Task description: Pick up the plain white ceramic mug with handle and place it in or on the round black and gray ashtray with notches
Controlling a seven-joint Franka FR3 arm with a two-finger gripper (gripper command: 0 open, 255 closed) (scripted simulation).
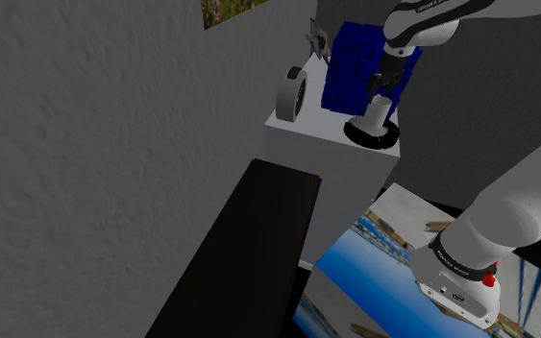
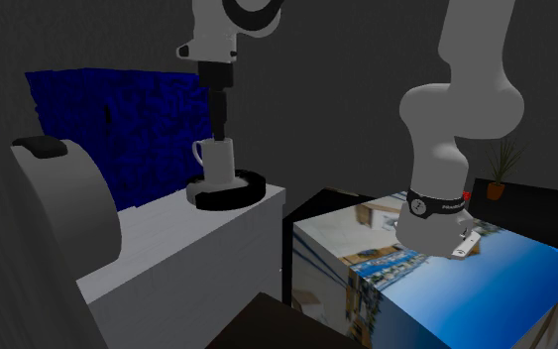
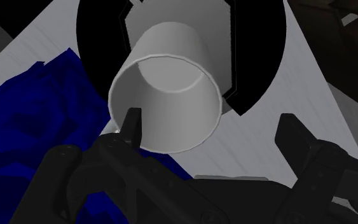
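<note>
White mug [image 2: 219, 159] with a handle, standing upright in the round black ashtray [image 2: 231, 192] with grey centre, which rests on the pale grey cabinet top [image 2: 167, 248]. All-black gripper [image 2: 221, 131] directly above, fingers spread; one fingertip [image 3: 131, 121] lies at the rim, the other stands clear. Dark blue blocky object [image 2: 118, 129] behind.

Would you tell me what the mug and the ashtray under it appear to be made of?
The mug: plain greyish white, smooth and matt, with a thin rim; ceramic is plausible, yet nothing settles it. The ashtray: black ring around a grey middle, flat without gloss; its material cannot be told.
</note>
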